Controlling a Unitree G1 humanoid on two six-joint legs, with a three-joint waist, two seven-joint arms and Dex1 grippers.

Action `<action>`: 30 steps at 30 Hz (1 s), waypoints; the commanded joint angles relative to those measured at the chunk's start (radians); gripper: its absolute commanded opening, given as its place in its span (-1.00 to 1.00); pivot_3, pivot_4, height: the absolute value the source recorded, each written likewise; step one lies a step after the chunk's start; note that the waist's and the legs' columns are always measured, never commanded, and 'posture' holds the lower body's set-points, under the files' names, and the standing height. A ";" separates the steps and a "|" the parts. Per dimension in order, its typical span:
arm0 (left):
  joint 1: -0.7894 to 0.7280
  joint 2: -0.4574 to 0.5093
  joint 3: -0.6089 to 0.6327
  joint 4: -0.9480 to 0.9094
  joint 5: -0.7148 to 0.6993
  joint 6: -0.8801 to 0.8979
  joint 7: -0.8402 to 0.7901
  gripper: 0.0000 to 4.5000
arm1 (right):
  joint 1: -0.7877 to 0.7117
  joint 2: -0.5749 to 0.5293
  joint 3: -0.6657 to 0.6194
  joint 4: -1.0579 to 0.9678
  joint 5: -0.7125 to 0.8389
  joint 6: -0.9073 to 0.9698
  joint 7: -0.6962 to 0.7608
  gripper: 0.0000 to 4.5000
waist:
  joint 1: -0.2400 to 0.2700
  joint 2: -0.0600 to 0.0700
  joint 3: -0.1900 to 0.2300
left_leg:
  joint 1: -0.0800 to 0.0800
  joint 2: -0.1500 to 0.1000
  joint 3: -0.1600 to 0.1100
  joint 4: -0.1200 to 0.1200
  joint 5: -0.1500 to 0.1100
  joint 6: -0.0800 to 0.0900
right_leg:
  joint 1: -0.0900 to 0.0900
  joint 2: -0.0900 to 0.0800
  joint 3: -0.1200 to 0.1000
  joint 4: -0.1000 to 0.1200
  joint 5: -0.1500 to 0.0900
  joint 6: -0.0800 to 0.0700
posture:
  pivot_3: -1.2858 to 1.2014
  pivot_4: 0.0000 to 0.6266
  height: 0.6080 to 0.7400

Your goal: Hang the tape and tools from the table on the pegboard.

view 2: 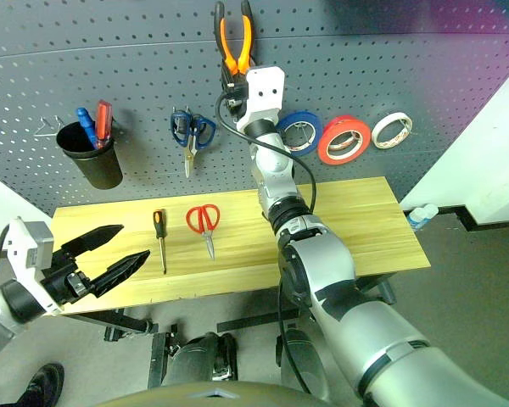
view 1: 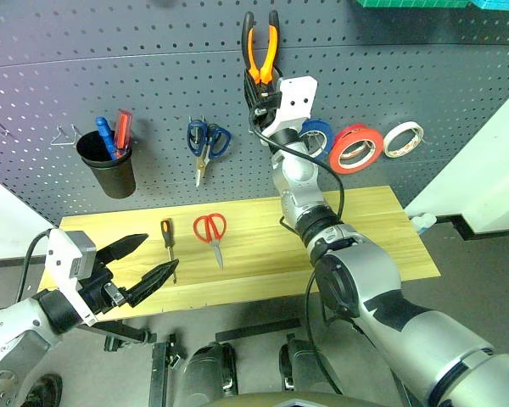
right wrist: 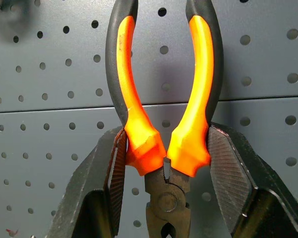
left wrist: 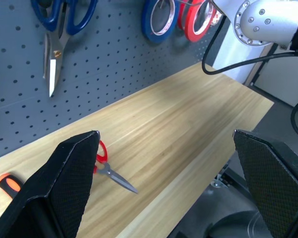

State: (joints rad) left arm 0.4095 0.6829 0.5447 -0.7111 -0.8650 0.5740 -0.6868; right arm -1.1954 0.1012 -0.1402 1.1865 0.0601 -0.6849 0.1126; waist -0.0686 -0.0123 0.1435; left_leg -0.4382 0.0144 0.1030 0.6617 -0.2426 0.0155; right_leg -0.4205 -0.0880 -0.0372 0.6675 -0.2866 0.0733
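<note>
Head views: right gripper (view 1: 259, 85) is raised against the pegboard (view 1: 153, 76), clamped on the pliers (view 1: 261, 47), handles up. Beside them hang blue scissors (view 1: 207, 142), a blue roll (view 1: 319, 136), the tape (view 1: 356, 147) and a white roll (view 1: 404, 139); a black cup (view 1: 109, 165) hangs further left. Screwdriver (view 1: 167, 237) and red scissors (view 1: 211, 232) lie apart on the table (view 1: 365, 229).

Left wrist view: left gripper (left wrist: 166, 173) spread wide, empty, over the table's near edge.

Right wrist view: pads (right wrist: 120, 168) press both handles at the pivot end.
</note>
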 commanded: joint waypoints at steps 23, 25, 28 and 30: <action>0.094 0.084 0.279 -0.121 -0.364 0.005 0.022 1.00 | -0.072 -0.020 0.002 0.005 -0.026 -0.048 -0.018 -0.08 | 0.000 0.005 0.005 | 0.000 0.000 0.000 -0.005 0.000 0.000 | 0.000 0.000 -0.001 -0.004 -0.001 -0.002 | 0.11 -0.52 1.00; 0.100 0.084 0.278 -0.129 -0.368 0.004 0.027 1.00 | -0.074 -0.018 0.001 0.009 -0.028 -0.047 -0.025 -0.08 | 0.001 0.005 0.005 | 0.000 0.000 0.000 -0.007 0.001 0.000 | 0.000 0.000 -0.001 -0.004 -0.001 -0.003 | 0.11 -0.52 1.00; 0.123 0.086 0.293 -0.135 -0.385 0.010 0.024 1.00 | -0.078 -0.017 -0.001 0.013 -0.030 -0.050 -0.033 -0.08 | 0.001 0.004 0.005 | 0.001 0.000 0.000 -0.009 0.001 -0.001 | 0.000 0.000 -0.001 -0.005 -0.002 -0.003 | 0.12 -0.51 1.00; 0.133 0.087 0.303 -0.134 -0.385 0.009 0.026 1.00 | -0.082 -0.016 -0.002 0.015 -0.030 -0.049 -0.037 -0.08 | 0.001 0.004 0.005 | 0.001 0.000 0.000 -0.010 0.001 -0.001 | 0.000 0.000 -0.001 -0.005 -0.002 -0.004 | 0.12 -0.51 1.00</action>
State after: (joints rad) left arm 0.5375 0.7611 0.8084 -0.8266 -1.2333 0.5879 -0.6655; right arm -1.2265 0.0889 -0.1425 1.2175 0.0321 -0.7038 0.0816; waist -0.0675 -0.0079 0.1486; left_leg -0.4367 0.0143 0.1026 0.6507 -0.2410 0.0141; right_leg -0.4210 -0.0880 -0.0383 0.6617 -0.2887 0.0693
